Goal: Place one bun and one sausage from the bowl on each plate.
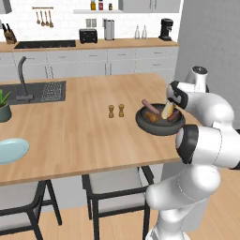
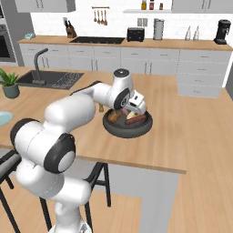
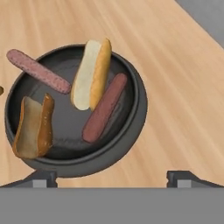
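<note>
The dark grey bowl (image 3: 141,103) sits on the wooden island near its right edge, also seen at bowl (image 1: 157,129) and bowl (image 2: 127,131). Inside lie two buns, one bun (image 3: 92,74) near the middle and one bun (image 3: 33,127) at the left. One sausage (image 3: 105,107) rests beside the middle bun, and the other sausage (image 3: 38,71) leans over the rim. My gripper (image 3: 114,180) hovers open just above the bowl, holding nothing; it also shows as gripper (image 2: 134,108). A pale blue plate (image 1: 10,150) lies far to the left on the island.
Two small brown shakers (image 1: 116,111) stand left of the bowl. A sink (image 1: 40,91) and a potted plant (image 1: 3,107) are at the island's far left. Dark chairs (image 1: 115,190) sit under the front edge. The island's right edge drops off just past the bowl.
</note>
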